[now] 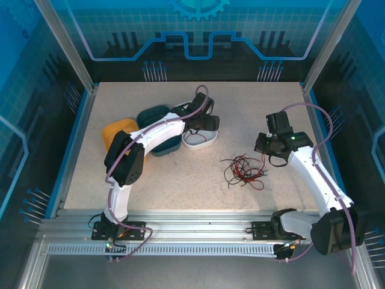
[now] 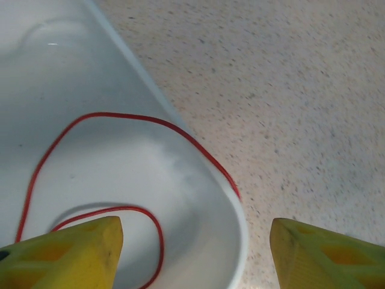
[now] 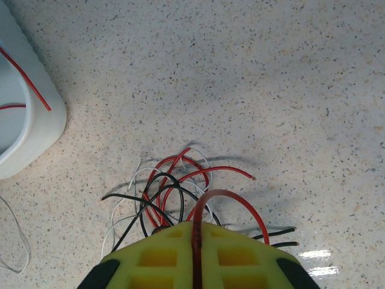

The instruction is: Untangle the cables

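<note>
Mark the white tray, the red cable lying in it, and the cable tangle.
white tray (image 2: 186, 192), left wrist view, inner wall.
red cable (image 2: 120, 114), left wrist view, loop's top.
cable tangle (image 1: 242, 169), top external view, its middle.

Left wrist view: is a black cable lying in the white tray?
No, the cable lying in the white tray is red.

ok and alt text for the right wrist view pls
The yellow right gripper is shut on a thin red wire that arches up from its fingertips, beside a loose tangle of red, black and white wires on the speckled beige table. A white plastic tub holding another red wire sits at the left edge.
</note>
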You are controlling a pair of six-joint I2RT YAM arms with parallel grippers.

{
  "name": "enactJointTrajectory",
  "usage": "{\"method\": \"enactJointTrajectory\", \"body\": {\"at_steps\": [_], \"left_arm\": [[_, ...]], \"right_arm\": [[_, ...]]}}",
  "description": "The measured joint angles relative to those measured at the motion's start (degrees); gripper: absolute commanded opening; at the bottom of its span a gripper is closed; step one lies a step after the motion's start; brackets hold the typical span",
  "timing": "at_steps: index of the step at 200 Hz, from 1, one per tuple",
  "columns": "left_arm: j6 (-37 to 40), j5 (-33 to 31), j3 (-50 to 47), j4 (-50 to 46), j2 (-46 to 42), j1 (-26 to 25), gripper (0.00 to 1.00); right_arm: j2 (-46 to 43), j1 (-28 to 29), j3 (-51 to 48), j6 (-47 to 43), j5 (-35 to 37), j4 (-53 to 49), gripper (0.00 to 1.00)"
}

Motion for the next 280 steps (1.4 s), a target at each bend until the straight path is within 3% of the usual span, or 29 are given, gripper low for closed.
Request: {"method": "enactJointTrajectory", "body": {"at_steps": [22,41,94,119,148,235,280], "left_arm": [[-0.17,-2.21,2.03,-0.31,1.18,2.03,0.70],[4.22,-2.54,5.62,-0.63,3.15,4.17,0.72],[32.87,9.03,7.61,-3.50,4.61,10.95,0.74],[45.48,12.33,10.75,-5.92,6.91,10.99,0.74],[54.71,15.69,11.74,-6.80,9.11,10.56,0.73],[64.26,19.28,16.98,-7.63,17.38,10.51,0.66],[66.64,19.30,21.75,-8.94,20.61,10.51,0.57]], "right_arm": [[0.00,0.00,-0.02,0.00,-0.07,0.00,0.08],[-0.02,0.00,-0.02,0.00,-0.07,0.00,0.08],[-0.66,-0.02,-0.02,-0.02,0.57,-0.48,0.09],[-0.66,-0.02,-0.02,0.00,0.57,-0.61,0.09],[-0.55,-0.02,-0.02,0.00,0.57,-0.61,0.09],[0.74,-0.02,-0.02,0.02,0.61,-0.72,0.09],[1.75,-0.02,-0.02,0.00,0.63,-0.76,0.09]]}}
